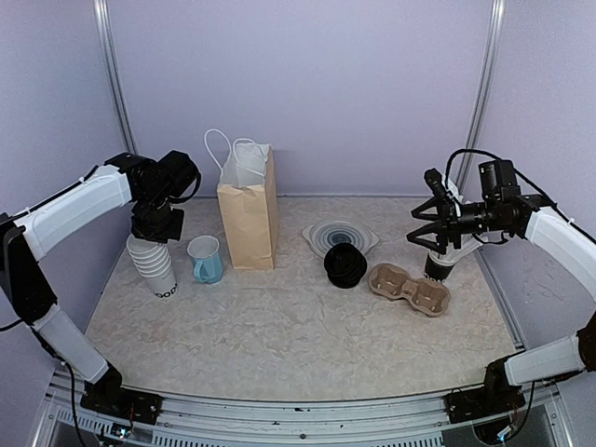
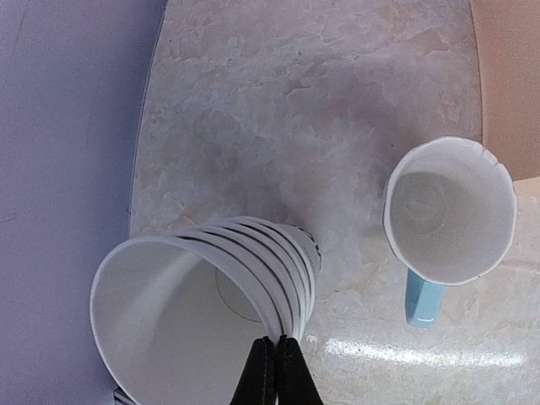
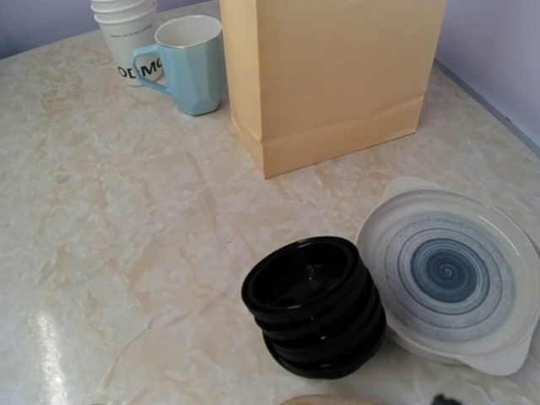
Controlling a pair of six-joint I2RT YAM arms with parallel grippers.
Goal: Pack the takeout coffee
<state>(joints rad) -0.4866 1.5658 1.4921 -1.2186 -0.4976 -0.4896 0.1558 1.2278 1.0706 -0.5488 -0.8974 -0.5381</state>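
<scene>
We see the left gripper (image 2: 277, 346), fingers pressed together, at the rim of the tilted stack of white cups (image 1: 151, 259). Its lowest, lettered cup (image 1: 165, 289) stands just beside the blue mug (image 1: 206, 259). The right gripper (image 1: 413, 225) hangs near the black lids (image 1: 345, 265); its fingers are spread open.

Left arm (image 1: 79, 205) jaws pinched together; right arm (image 1: 559, 237) jaws spread apart.
</scene>
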